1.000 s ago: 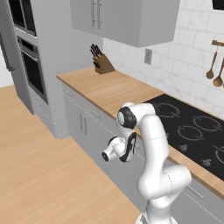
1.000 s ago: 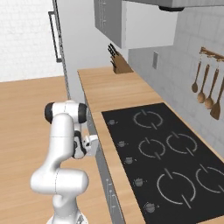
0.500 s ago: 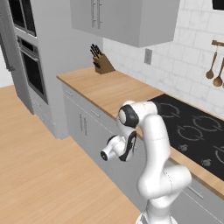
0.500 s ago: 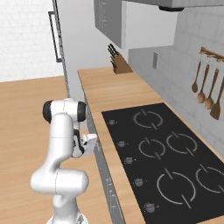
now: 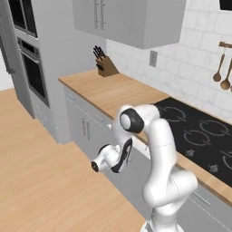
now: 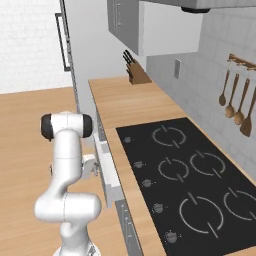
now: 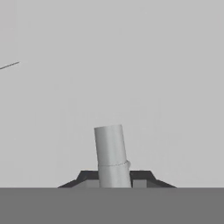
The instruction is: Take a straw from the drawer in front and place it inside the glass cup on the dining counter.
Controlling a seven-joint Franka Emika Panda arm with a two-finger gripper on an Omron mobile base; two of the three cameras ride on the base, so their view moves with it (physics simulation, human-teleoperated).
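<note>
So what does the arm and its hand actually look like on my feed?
The arm is glossy white with rounded, tube-like links and dark joint caps, one at the shoulder-height bend. The hand ends in two small dark finger tips. No cables or markings are visible.

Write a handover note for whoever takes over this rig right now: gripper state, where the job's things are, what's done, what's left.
Gripper: shut on the handle of the drawer, low in front of the cabinets.
Drawer: pulled partly out from under the worktop, beside the cooktop; its contents cannot be made out.
Done: handle gripped, drawer partly open.
Left: pull it wider, pick up the straw, carry it to the glass cup on the dining counter and put it in.
</note>
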